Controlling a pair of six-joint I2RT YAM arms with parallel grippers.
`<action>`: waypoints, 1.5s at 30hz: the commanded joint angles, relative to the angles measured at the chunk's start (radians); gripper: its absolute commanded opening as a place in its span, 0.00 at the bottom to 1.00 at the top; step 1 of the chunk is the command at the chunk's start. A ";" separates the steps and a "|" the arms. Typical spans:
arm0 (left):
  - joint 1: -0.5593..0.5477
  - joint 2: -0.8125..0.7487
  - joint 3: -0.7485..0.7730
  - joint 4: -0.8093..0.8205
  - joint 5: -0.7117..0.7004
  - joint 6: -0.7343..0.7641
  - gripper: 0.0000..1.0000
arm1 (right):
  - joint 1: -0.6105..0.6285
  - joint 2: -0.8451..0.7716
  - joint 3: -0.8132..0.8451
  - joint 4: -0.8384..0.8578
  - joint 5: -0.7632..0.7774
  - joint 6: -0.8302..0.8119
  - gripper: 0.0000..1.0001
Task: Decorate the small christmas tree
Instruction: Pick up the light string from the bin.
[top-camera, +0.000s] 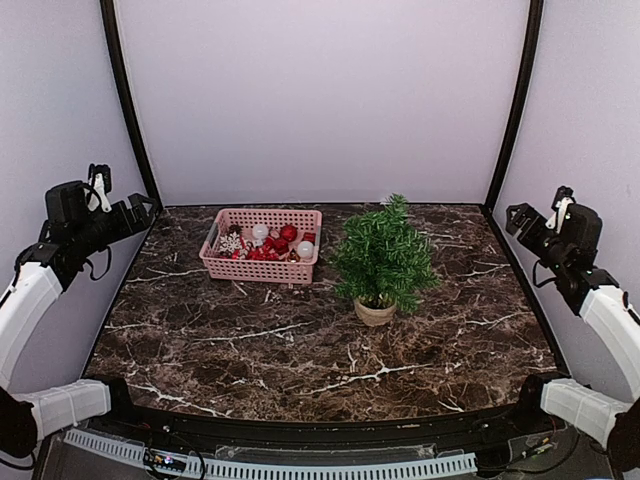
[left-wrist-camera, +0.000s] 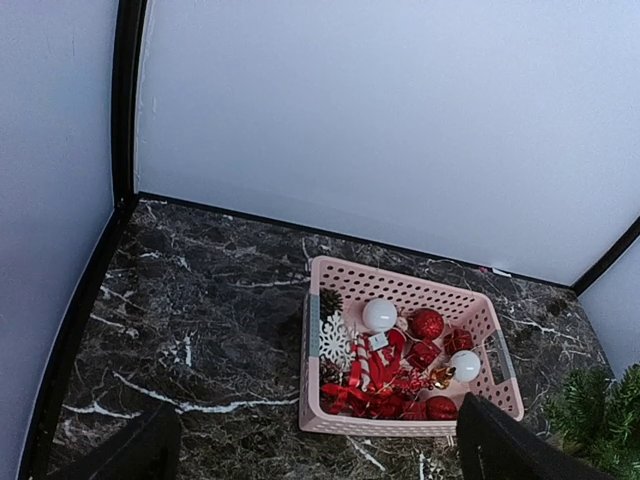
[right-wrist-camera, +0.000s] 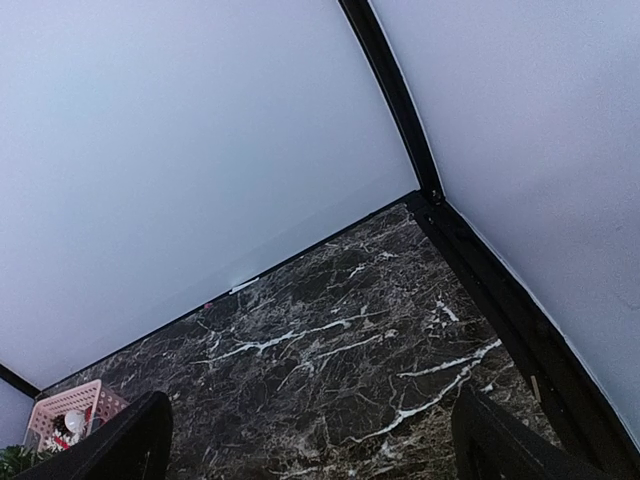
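The small christmas tree (top-camera: 385, 250) is seen standing upright in its tan pot (top-camera: 375, 311) on the dark marbled desk (top-camera: 250, 340), slightly right of the middle and towards the far half. No ornament is seen on its branches. Just beside it, to the left, a pink basket (top-camera: 258, 271) is set on the desk, and it is filled with ornaments. In the left wrist view a white ball (left-wrist-camera: 379, 314), a red glitter ball (left-wrist-camera: 427, 323), a white snowflake (left-wrist-camera: 334, 340) and a pine cone (left-wrist-camera: 330, 300) can be made out among other red pieces. The left gripper (top-camera: 143, 211) is held raised over the far left corner of the desk, well apart from the basket. Its fingers (left-wrist-camera: 130, 450) are spread wide, and nothing is held between them. The right gripper (top-camera: 517, 216) is held raised over the far right corner, well apart from the tree. Its fingers (right-wrist-camera: 500, 440) are likewise spread wide, and nothing is gripped. A few green tips of the tree are caught at the lower right edge of the left wrist view. The desk is enclosed by pale walls with black posts at the far corners.
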 joint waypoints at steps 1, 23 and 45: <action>-0.003 0.018 0.018 -0.030 0.008 -0.022 0.99 | -0.002 -0.013 0.025 0.006 -0.062 -0.031 0.99; -0.153 -0.112 -0.171 0.019 0.105 -0.244 0.96 | 0.228 -0.035 0.047 0.094 -0.360 -0.021 0.99; -0.285 0.442 -0.056 0.272 -0.081 -0.125 0.89 | 0.595 0.097 0.117 0.110 -0.078 -0.101 0.99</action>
